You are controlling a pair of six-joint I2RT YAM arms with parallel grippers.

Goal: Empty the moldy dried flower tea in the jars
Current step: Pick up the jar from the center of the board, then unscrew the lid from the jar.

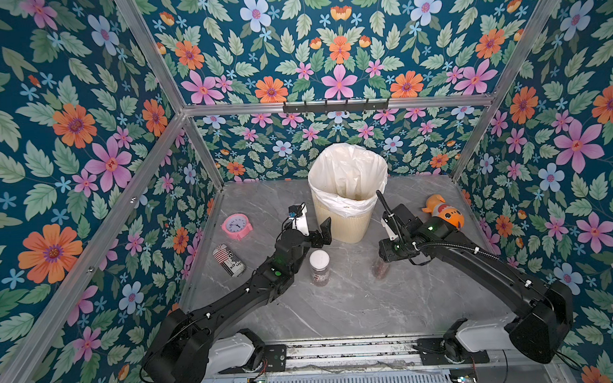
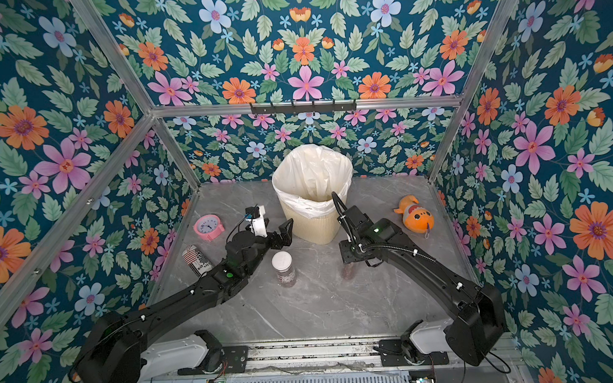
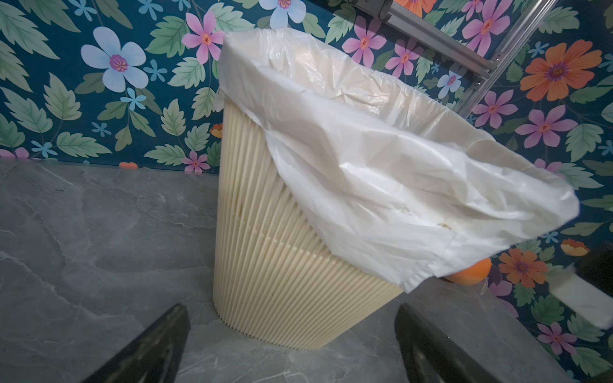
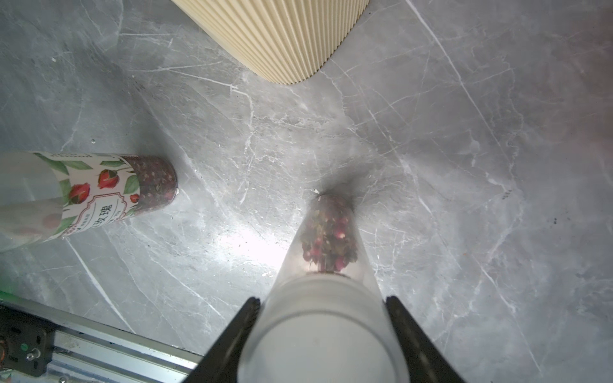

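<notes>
Two jars of moldy dried flower tea (image 4: pixel 328 238) stand upright on the tabletop (image 1: pixel 337 303), long axes vertical, lids up. The right pincer (image 4: pixel 322 299) is clamped on the plain jar (image 4: pixel 326 212) at 3 o'clock of the labelled jar (image 1: pixel 319 267). The left pincer (image 3: pixel 292 308) gapes beside the bin (image 1: pixel 341 222) at 12 o'clock. Bare tabletop lies toward 6 o'clock.

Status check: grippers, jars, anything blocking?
Left gripper open, empty, facing bin. Right gripper shut on plain jar; upright on table, capped, tea inside. Labelled jar capped, standing free. Nothing between plain jar and bin.
</notes>
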